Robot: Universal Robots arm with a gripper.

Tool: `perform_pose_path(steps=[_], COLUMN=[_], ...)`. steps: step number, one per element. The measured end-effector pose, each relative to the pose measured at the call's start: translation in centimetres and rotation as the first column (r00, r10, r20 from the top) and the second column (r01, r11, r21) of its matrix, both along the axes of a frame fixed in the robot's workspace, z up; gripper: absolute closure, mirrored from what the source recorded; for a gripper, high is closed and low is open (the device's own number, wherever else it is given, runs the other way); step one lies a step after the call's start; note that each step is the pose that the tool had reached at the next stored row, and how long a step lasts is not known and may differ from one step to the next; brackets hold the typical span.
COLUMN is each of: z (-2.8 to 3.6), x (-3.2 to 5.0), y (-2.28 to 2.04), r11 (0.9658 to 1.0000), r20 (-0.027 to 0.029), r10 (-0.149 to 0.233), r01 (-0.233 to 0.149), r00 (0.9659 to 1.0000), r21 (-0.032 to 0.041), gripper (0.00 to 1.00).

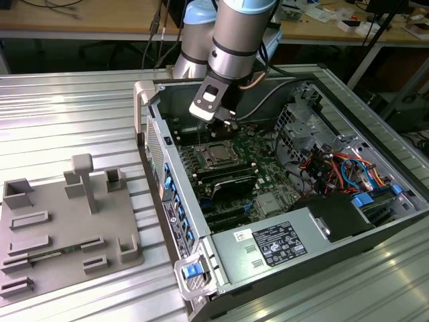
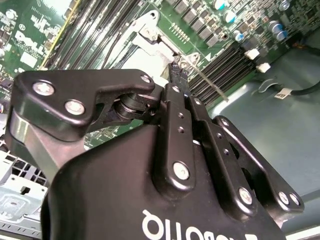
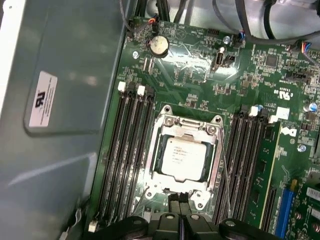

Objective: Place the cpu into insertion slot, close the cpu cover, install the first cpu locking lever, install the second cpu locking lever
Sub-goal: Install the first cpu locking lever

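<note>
Fingers at the arm's end are pressed together with no gap between them. They hang just above the edge of the insertion slot, and they pinch nothing. In the exterior view the arm comes down from above into the open computer case.

That case lies on its side on a ribbed metal surface. Beside the case, toward the exterior view's left, a grey fixture plate with raised blocks lies on the same surface.

Inside the case the green motherboard covers the floor. A grey power supply box sits at the near end of the case in the exterior view. Long black memory slots run in banks on both sides of the insertion slot.

The cpu cover, a silver frame, lies flat over the slot. The cpu sits inside it, its grey metal top showing through the cut-out centre.

A thin wire locking lever runs along one side of the slot, between the cover and a memory bank. Whether it is latched cannot be told. In the second wrist view a thin wire lever slants away from just beside the fingertips, near a corner of the silver frame.

A round coin battery stands on the board beyond the slot, well apart from the fingers.
</note>
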State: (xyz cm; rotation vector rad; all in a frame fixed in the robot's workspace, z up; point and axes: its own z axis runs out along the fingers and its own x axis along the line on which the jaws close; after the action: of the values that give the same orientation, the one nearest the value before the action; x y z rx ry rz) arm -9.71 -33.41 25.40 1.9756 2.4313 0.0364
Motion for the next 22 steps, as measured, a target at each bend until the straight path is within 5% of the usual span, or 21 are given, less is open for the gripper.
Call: perform_pose_path(steps=[7,10,13,22], z=[0.00,0.00,0.00,0.00], x=[-0.84,-0.85,-0.85,-0.85], y=[0.00,0.00,0.00,0.00], r11=[0.9999,0.9983,0.9929,0.9929], r20=[0.0000,-0.0001,-0.0001,-0.0001], r10=[0.010,0.058,0.119,0.119], r01=[-0.010,-0.058,-0.119,-0.119], r00=[0.9999,0.9983,0.9929,0.9929], r21=[0.0001,0.0001,0.0000,0.0000], gripper=[0.89,0.89,0.89,0.89])
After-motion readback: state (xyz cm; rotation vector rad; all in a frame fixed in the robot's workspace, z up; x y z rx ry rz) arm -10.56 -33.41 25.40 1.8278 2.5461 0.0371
